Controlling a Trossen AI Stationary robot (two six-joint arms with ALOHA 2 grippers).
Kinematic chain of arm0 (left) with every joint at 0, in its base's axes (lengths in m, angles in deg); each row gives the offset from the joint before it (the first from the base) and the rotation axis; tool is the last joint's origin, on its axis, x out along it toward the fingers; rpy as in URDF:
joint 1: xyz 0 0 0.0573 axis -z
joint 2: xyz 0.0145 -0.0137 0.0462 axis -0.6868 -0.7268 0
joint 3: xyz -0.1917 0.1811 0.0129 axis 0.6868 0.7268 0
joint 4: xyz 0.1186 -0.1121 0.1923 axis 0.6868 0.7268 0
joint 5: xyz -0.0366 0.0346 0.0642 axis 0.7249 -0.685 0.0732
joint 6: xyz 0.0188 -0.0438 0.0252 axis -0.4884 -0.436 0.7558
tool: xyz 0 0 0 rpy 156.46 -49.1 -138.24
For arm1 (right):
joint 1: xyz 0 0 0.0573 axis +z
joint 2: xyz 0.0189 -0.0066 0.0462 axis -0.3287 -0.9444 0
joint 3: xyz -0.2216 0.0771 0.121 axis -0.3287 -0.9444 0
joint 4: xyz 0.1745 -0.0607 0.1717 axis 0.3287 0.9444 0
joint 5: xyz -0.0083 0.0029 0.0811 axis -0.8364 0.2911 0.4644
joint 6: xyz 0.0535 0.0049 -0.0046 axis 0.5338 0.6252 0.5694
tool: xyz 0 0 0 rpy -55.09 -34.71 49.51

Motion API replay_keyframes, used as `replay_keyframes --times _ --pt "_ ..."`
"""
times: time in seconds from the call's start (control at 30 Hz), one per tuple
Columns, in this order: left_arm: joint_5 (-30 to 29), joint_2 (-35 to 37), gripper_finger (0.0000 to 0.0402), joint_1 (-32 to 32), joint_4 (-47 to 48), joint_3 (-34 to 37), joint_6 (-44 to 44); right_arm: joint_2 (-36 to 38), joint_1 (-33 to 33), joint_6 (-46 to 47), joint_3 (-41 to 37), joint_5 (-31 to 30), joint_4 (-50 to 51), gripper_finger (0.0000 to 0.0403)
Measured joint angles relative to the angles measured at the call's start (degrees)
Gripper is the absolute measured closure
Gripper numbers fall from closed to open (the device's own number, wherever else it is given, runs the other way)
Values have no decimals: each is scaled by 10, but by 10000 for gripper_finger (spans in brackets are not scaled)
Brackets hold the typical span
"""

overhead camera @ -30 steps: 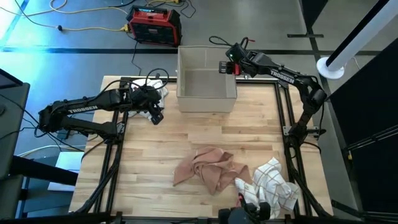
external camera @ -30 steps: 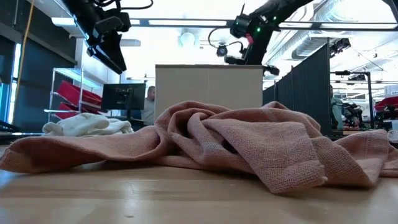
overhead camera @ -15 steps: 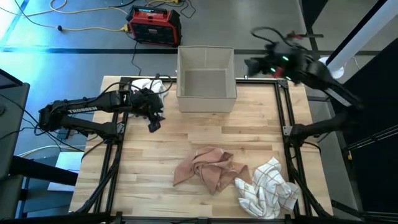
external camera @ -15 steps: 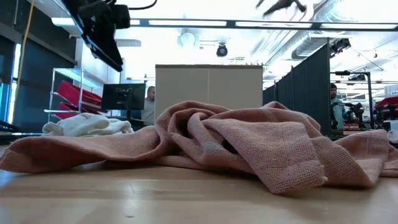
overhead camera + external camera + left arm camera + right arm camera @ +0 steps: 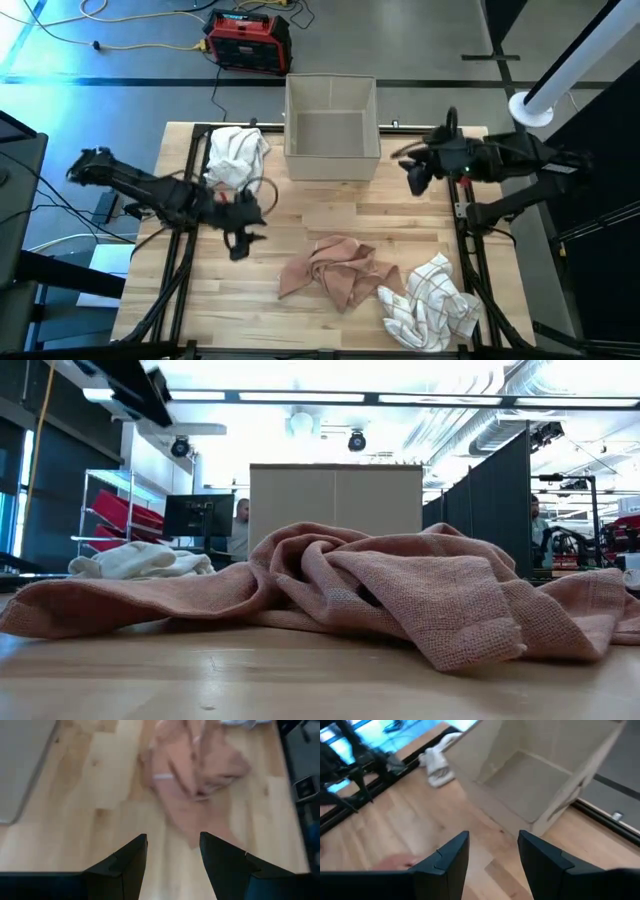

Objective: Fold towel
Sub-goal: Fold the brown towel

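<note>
pink towel [image 5: 335, 270] crumpled, long axis across the worktop [image 5: 320, 215], in front of the bin [image 5: 331, 128] | checked towel [image 5: 432, 298] touching its right edge | white cloth [image 5: 234, 152] left of bin | left tool [image 5: 238, 243] wide, empty, left of towel | right tool [image 5: 413, 178] wide, empty, right of bin

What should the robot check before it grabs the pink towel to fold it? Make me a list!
1. Pink towel lies on the table: ok.
2. Towel flat: not ok, crumpled.
3. Left gripper open and empty: ok.
4. Right gripper open and empty: ok.
5. Checked towel clear of the pink one: not ok, they touch.
6. Beige bin out of the way: ok.
</note>
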Motion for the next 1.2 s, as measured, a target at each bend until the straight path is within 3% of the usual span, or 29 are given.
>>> replay_keyframes --times 0.27,0.47,0.63,0.73,1.2 --pt "-18 -158 227 130 -170 -19 -55 2 99 13 0 2 29 245" --pt "-57 -323 227 161 -155 -110 -108 2 174 40 0 -50 66 245" --pt "-69 -423 227 163 -40 -188 -157 2 211 65 0 -65 90 246" --pt "-81 -454 227 164 8 -204 -182 2 230 77 0 -68 97 246" --pt "-58 -499 228 176 29 -205 -156 2 276 131 0 -115 128 246"
